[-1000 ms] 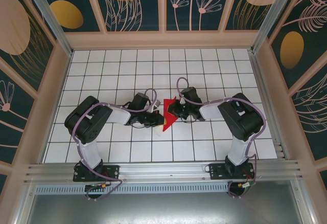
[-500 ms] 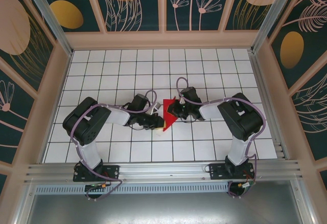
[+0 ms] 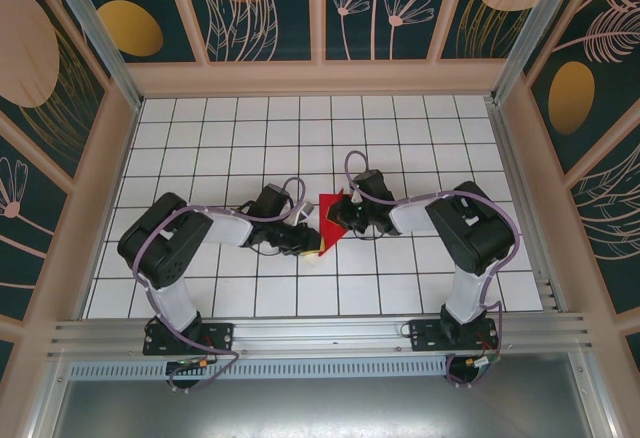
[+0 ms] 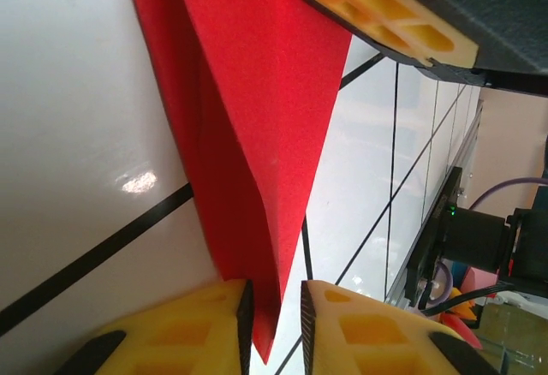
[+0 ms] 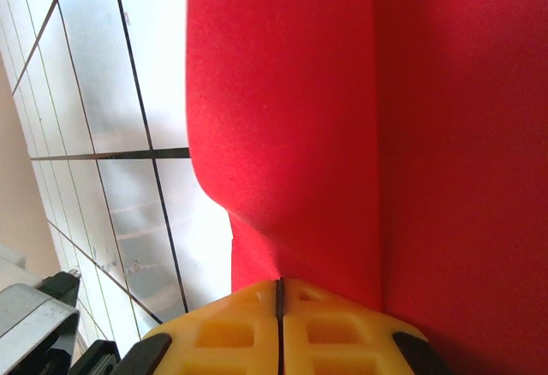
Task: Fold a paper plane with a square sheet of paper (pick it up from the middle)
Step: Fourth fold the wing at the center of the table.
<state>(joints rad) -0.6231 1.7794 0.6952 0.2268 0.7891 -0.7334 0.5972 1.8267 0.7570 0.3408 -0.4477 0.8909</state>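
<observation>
1. The folded red paper [image 3: 328,206] is at the middle of the white-tiled table [image 3: 400,128], between the two arms' hands.
2. The right hand [image 5: 280,302] is clamped on the paper's edge. Its yellow fingers [image 5: 231,324] are pressed flat together, and the sheet spreads out from them.
3. The left hand [image 4: 276,315] stands narrowly parted. The paper's pointed tip lies in the slim gap between its fingers and does not look pinched.
4. Seen from above, the two hands nearly meet at the paper.

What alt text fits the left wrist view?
Folded red paper runs down the frame, its pointed tip in the narrow gap between the yellow fingertips of the left gripper at the bottom. The right gripper's yellow finger meets the paper at top right, above a white gridded table.
</observation>
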